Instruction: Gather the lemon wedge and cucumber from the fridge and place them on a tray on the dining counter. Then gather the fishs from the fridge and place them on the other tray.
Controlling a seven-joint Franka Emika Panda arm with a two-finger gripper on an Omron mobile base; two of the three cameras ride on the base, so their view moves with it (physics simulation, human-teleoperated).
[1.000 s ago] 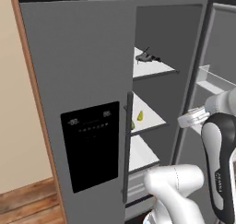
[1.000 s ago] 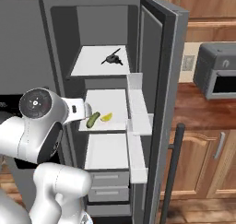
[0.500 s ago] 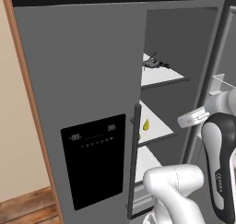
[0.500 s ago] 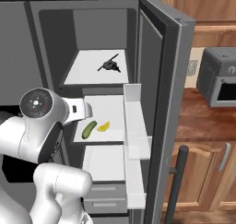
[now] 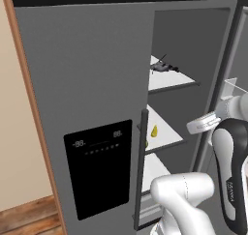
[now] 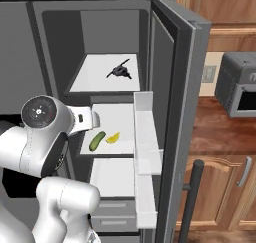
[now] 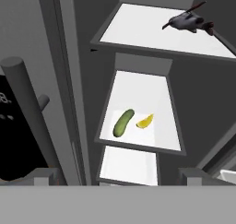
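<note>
I take the fridge's middle white shelf [image 7: 152, 121] as the landmark. The short, dark green, glossy cucumber [image 7: 123, 122] lies on it toward the front, angled, with the small yellow lemon wedge [image 7: 145, 121] just beside it but apart. On the white shelf above the landmark lie the dark grey fish [image 7: 190, 21], with thin fins and a reddish tail; I cannot tell how many.

Handling, as I judge it: the cucumber is a stiff, smooth cylinder, light, and inclined to roll and slip. I would take it across its middle, fingers square to its long axis. The lemon wedge is small, soft and wet-skinned, so light pressure across its thickest part suits it. The fish look slender and slick; the body behind the head is the likely hold, not the fins.

The claw [image 7: 118, 174] has its fingers fully apart and holds nothing; their dark tips point at the landmark from well outside the fridge.

The shelves are flat, matte white panels. The open grey fridge door [image 6: 172, 107] carries translucent white bins [image 6: 145, 137]. The closed grey door [image 5: 92, 113] has a black dispenser panel [image 5: 99, 166] and a dark bar handle [image 5: 141, 168].
</note>
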